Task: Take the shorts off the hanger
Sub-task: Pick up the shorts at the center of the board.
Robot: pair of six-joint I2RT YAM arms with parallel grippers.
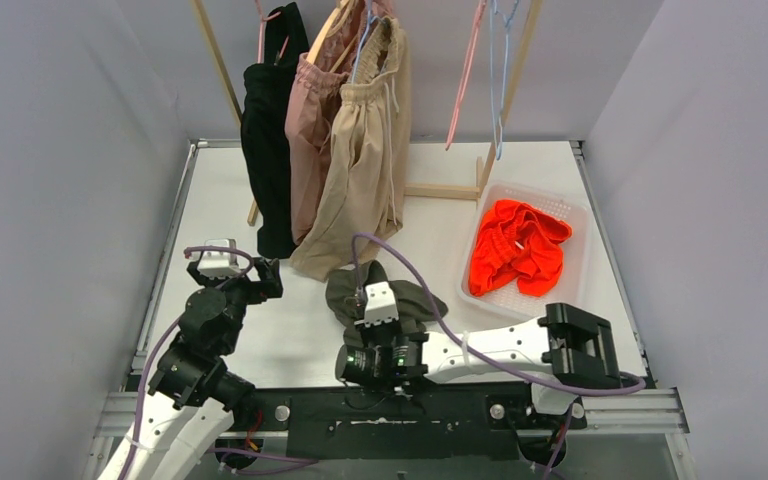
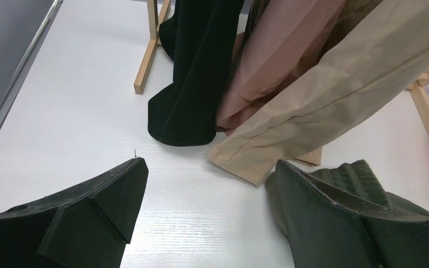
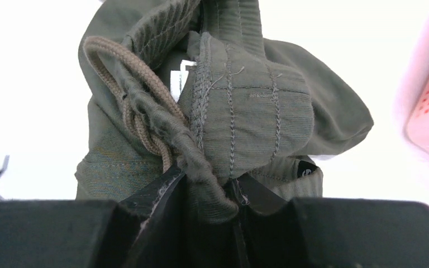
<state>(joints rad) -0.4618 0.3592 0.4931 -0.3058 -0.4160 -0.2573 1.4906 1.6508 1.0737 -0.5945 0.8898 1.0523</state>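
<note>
The dark olive green shorts [image 1: 400, 297] lie bunched on the table in front of the rack. My right gripper [image 1: 368, 303] is shut on their gathered waistband [image 3: 240, 117], beside the brown drawstring [image 3: 139, 103]. Black [image 1: 268, 140], dusty pink [image 1: 310, 140] and beige shorts [image 1: 370, 150] hang on hangers from the wooden rack [image 1: 440, 190]. The bright orange shorts [image 1: 515, 245] lie in the white basket [image 1: 575, 215]. My left gripper [image 1: 250, 270] is open and empty, high over the table; in its wrist view the fingers [image 2: 111, 195] frame bare table below the beige hem [image 2: 246, 156].
Empty pink and blue hangers [image 1: 480, 80] hang at the rack's right end. The rack's wooden foot [image 2: 145, 61] stands on the table at the back left. Grey walls close in both sides. My right arm's cable [image 1: 430, 300] loops over the olive shorts.
</note>
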